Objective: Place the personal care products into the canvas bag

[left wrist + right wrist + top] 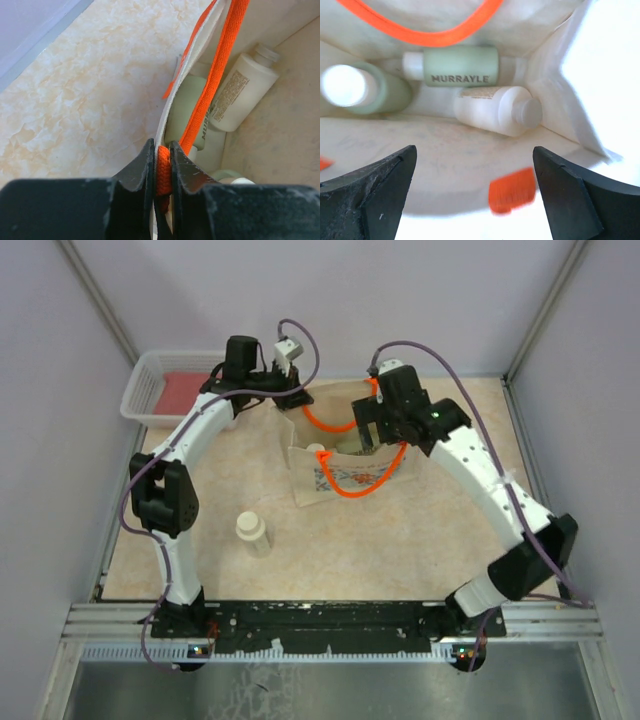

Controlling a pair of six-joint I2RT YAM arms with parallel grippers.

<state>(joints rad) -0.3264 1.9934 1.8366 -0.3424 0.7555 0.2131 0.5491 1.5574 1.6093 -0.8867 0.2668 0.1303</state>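
Left gripper [161, 152] has its jaws pressed together on an orange handle [220, 75] at the rim of the canvas bag [345, 485]. I judge this grip holds the soft wall up and the mouth open.

Right gripper [472, 155] hangs over that mouth, jaws spread wide, nothing between them. Directly beneath it, on the bag floor, a green bottle [462, 65] and a cream bottle [492, 110] lie side by side, touching. To its left a second green bottle [355, 87] points its cap up at me, upright or leaning.

A last cream bottle [252, 532] stands on the table [400, 540], well apart from both grippers, toward the arm bases.

Fabric walls sit close on either side of the right gripper, and a handle loop crosses near it, so straight up looks like the free way out. A mesh basket [150, 390] sits beside the left gripper.
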